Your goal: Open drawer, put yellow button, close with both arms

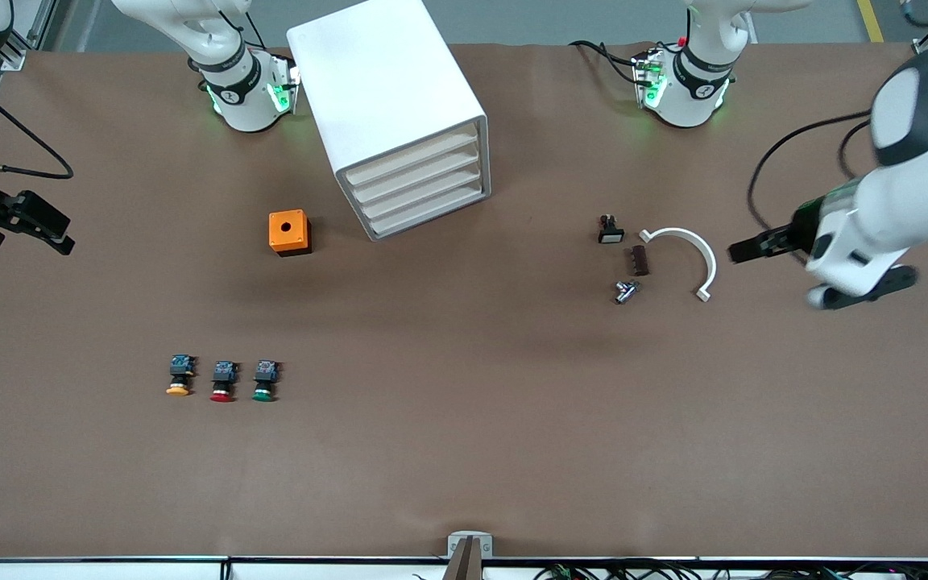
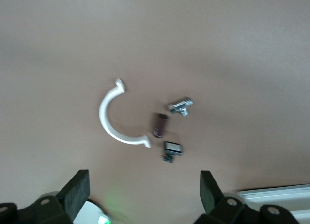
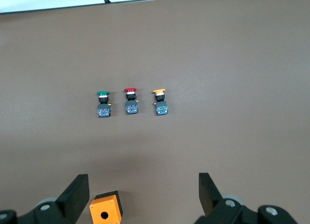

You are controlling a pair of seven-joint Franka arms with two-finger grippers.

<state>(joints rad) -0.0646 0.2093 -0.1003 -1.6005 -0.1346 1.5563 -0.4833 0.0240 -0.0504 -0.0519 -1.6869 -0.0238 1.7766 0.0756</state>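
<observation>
Progress: nothing of the task appears done; opening, loading and closing are all left, as I judge it.
Drawer: the uppermost shallow white tray drawer (image 1: pixel 413 155) sits flush and shut in the white rounded-edge box cabinet (image 1: pixel 387 89), above three like drawers.
Yellow button: the small push-button with yellow-orange cap, black body and blue end (image 1: pixel 180 376) lies on the brown counter (image 1: pixel 464 419), nearer the front camera than the cabinet, toward the right arm's end, just beside a red-capped button (image 1: pixel 223 381) and then a green-capped button (image 1: pixel 264 381).
Left gripper (image 1: pixel 742 250): black jaws wide apart and empty, over the counter near a white half-ring clip (image 1: pixel 685 256).
Right gripper (image 1: pixel 49 229): jaws wide apart, holding nothing, at the counter's edge, well apart from the buttons.
Other: an orange cube with a hole (image 1: pixel 289 232) stands beside the cabinet.
</observation>
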